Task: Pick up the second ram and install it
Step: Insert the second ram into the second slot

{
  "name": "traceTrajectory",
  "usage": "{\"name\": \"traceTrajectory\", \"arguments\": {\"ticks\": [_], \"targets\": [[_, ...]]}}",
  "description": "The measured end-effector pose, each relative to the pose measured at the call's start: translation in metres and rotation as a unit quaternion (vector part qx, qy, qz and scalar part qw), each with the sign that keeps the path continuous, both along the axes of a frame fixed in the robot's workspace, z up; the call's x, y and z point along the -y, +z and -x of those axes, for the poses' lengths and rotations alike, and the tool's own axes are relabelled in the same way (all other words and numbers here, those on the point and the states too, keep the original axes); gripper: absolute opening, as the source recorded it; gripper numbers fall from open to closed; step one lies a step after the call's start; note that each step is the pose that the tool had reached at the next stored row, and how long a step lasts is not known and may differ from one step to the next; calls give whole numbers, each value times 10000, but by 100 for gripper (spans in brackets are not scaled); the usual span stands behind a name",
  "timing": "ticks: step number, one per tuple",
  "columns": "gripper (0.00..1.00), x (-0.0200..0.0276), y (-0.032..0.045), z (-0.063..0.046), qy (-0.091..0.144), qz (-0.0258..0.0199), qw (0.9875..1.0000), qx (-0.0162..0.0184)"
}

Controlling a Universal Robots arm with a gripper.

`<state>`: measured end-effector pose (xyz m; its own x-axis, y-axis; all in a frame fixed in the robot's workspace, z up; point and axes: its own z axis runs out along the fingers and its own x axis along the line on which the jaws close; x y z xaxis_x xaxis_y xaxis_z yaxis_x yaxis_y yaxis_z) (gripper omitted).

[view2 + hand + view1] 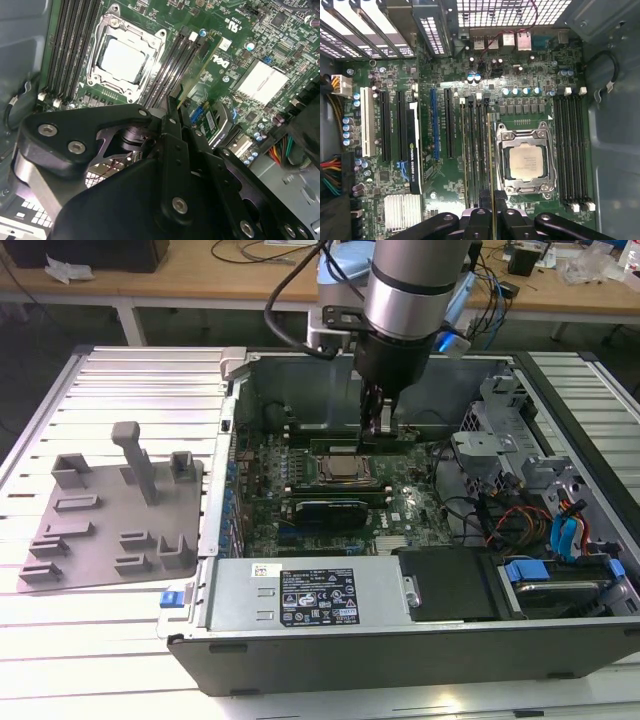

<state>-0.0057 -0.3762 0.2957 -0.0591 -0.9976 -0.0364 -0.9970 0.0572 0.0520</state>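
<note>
My gripper (383, 430) hangs inside the open computer case (190, 640), above the motherboard (400, 515). It is shut on the second ram (492, 160), a thin green stick seen edge-on and running out from between the fingers. In the first wrist view the stick lines up between the CPU socket (526, 162) and the bank of long black slots (475, 150) beside it. The second wrist view shows the gripper (172, 107) gripping the same stick (199, 70), which lies along the slots (172, 60) next to the socket (122, 60). The stick looks still above the board.
A black-shrouded card (413, 150) stands in a slot beyond the slot bank. Another bank of black slots (570, 150) lies on the socket's other side. A grey fixture plate (110, 515) lies outside the case at the exterior view's left. Drive bays and cables (545, 530) crowd the right.
</note>
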Motion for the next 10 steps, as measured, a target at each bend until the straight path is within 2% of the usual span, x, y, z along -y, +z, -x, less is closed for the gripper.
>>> {"name": "traceTrajectory", "arguments": {"ticks": [2, 10], "targets": [[11, 0, -36, 0, 0, 0, 10000, 0], [11, 0, -104, 0, 0, 0, 10000, 0]]}}
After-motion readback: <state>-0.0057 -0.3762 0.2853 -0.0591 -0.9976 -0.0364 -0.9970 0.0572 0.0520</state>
